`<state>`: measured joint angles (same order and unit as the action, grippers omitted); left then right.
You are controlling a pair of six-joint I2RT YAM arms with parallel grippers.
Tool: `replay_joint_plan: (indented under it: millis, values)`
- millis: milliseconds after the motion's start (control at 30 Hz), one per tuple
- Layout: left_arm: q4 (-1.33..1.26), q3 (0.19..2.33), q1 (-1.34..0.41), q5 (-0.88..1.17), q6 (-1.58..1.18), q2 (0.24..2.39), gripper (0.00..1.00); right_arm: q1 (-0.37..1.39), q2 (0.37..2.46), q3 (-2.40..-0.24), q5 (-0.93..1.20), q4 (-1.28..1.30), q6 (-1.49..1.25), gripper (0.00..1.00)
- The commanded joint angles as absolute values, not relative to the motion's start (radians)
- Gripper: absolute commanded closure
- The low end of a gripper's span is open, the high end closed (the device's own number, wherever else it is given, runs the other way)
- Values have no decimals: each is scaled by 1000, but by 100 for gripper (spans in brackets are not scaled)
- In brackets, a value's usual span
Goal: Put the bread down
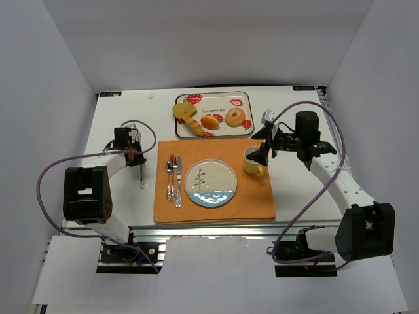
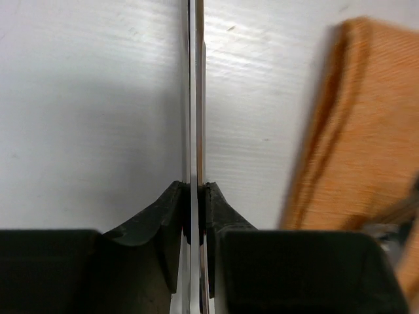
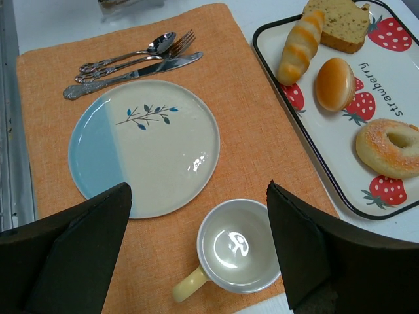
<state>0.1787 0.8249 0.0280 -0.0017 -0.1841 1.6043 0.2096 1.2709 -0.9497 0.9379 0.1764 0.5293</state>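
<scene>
Left gripper [image 2: 196,191]: jaws clamped on a thin silvery metal utensil [image 2: 195,98], edge-on, over the white table [image 2: 85,131] beside the orange woven placemat [image 2: 353,131].

Right gripper [image 3: 198,196]: jaws wide apart above the white yellow-handled cup [image 3: 239,248].

Striped long bread roll [image 3: 300,44] and round glazed bun [image 3: 335,83] lie on the strawberry-print tray [image 1: 213,97].

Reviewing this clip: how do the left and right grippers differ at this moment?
The left gripper is shut on a thin metal utensil; the right gripper is open and empty. The left gripper is over bare white table beside the orange placemat; the right gripper is above the placemat, over the cup. Shared: neither holds bread, which all lies on the tray.
</scene>
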Motion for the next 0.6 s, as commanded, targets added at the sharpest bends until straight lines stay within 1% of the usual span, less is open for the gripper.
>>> replay_joint_plan:
  millis: [0, 67, 100, 200, 267, 367, 567]
  values:
    - [207, 974, 31, 171, -303, 1508, 80, 202, 1282, -985, 954, 137, 515, 12]
    - [209, 1059, 31, 247, -377, 1517, 77, 199, 1289, -991, 957, 130, 505, 12]
    - [207, 1084, 31, 329, -415, 1528, 75, 199, 1293, -992, 960, 123, 502, 12]
    - [184, 1156, 29, 429, -607, 1586, 69, 196, 1304, -993, 965, 103, 486, 12]
    - [173, 1184, 29, 457, -644, 1618, 68, 196, 1307, -992, 965, 95, 480, 12]
    - [135, 1216, 29, 488, -710, 1673, 62, 195, 1304, -988, 966, 87, 477, 12]
    - [126, 1301, 31, 511, -745, 1776, 55, 183, 1290, -971, 969, 81, 479, 12]
